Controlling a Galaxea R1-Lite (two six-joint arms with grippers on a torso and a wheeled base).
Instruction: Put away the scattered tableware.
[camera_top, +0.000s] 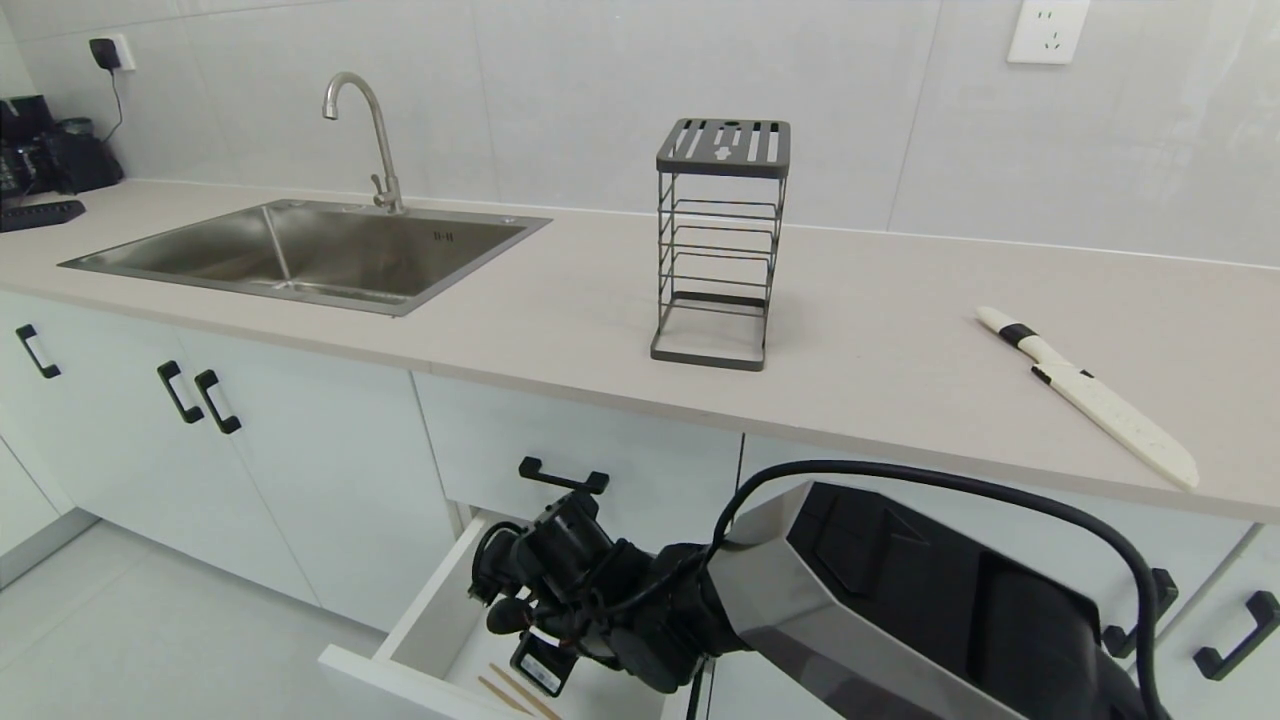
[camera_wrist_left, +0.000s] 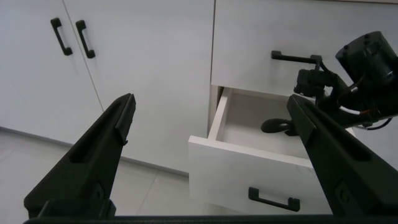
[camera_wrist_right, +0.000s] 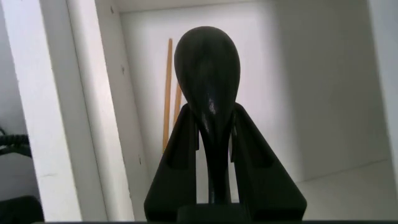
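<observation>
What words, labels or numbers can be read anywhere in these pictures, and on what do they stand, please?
None is readable.
Dark mark on the back wall of the sink: too small to read.
White label by the right gripper: blurred.

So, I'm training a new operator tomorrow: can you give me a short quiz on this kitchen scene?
1. True or false: the white knife stands in the knife rack.
2. What does the right gripper hold over the open drawer? A) a fork B) a black spoon C) a plate
3. Fill in: the left gripper is empty, with its jaws ___.
Key: 1 false, it lies on the counter; 2 B; 3 open.
</observation>
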